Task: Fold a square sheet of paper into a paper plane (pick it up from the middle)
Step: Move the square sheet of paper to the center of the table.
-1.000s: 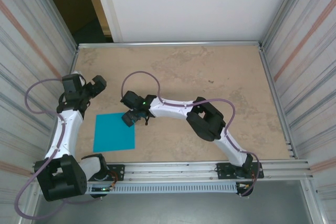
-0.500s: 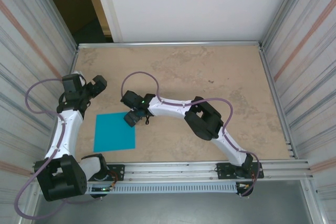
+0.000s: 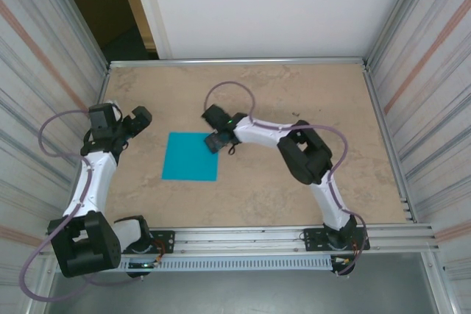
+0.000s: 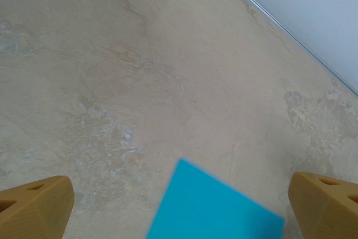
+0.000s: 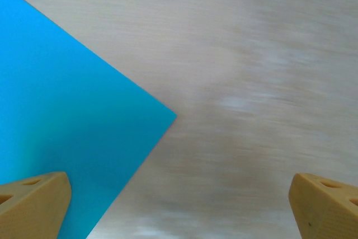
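Note:
The square sheet of paper lies flat on the beige table, left of centre, plain turquoise. My right gripper is low over the sheet's far right corner. In the right wrist view it is open, its left finger over the paper and its right finger over bare table. My left gripper hangs to the far left of the sheet, apart from it. Through the left wrist camera the left gripper is open, with a corner of the paper low between its fingers.
Corrugated metal walls close in the table on the left and right, and a white panel stands at the back. A metal rail runs along the near edge. Bare tabletop stretches to the right and back.
The right gripper has swept right and away from the near edge, and the paper has slid with it from the near left toward the middle. The left arm has barely moved.

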You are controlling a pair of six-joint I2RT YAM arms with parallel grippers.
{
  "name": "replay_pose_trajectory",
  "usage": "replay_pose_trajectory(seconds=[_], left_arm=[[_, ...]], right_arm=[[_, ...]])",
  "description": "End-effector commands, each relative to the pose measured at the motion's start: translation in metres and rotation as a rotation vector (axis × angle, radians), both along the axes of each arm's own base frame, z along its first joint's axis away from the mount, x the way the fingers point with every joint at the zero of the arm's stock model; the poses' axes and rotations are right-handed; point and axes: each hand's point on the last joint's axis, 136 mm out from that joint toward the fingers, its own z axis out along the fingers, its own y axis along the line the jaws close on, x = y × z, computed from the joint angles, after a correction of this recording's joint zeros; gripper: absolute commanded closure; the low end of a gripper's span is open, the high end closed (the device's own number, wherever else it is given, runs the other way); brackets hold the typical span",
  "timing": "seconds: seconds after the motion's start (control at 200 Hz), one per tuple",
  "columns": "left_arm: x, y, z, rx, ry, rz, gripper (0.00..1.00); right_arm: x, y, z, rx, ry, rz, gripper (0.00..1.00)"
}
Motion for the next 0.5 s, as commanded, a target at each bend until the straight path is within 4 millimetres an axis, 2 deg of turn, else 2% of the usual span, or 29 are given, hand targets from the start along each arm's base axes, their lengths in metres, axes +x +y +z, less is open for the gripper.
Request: replay_pose_trajectory(seconds=[0.0,0.115,0.17,0.22,0.306,0.356,0.426,0.496], left_arm=[[0.005,-0.005,0.005,-0.038,-0.012,-0.02,0.01],[0.009,-0.013,0.005,-0.07,-0.018,-0.058,0.01],[0.011,-0.017,0.003,-0.092,-0.016,-0.078,0.01],[0.013,-0.021,0.002,-0.11,-0.013,-0.098,0.01],[0.016,-0.027,-0.001,-0.141,-0.007,-0.122,0.01],[0.018,-0.03,-0.003,-0.155,-0.001,-0.131,0.01],[0.019,-0.034,-0.008,-0.168,0.012,-0.143,0.01],[0.02,-0.038,-0.011,-0.176,0.022,-0.155,0.01]], right_arm=[[0.002,-0.08,-0.026,-0.165,0.093,-0.064,0.0],[0.015,-0.109,-0.018,-0.128,0.119,-0.104,0.03],[0.023,-0.114,-0.002,-0.089,0.107,-0.129,0.04],[0.029,-0.111,0.02,-0.032,0.083,-0.15,0.04],[0.033,-0.092,0.058,0.122,0.057,-0.186,0.04],[0.032,-0.076,0.07,0.24,0.075,-0.219,0.05],[0.026,-0.046,0.076,0.402,0.139,-0.252,0.08],[0.021,-0.02,0.07,0.489,0.192,-0.297,0.13]])
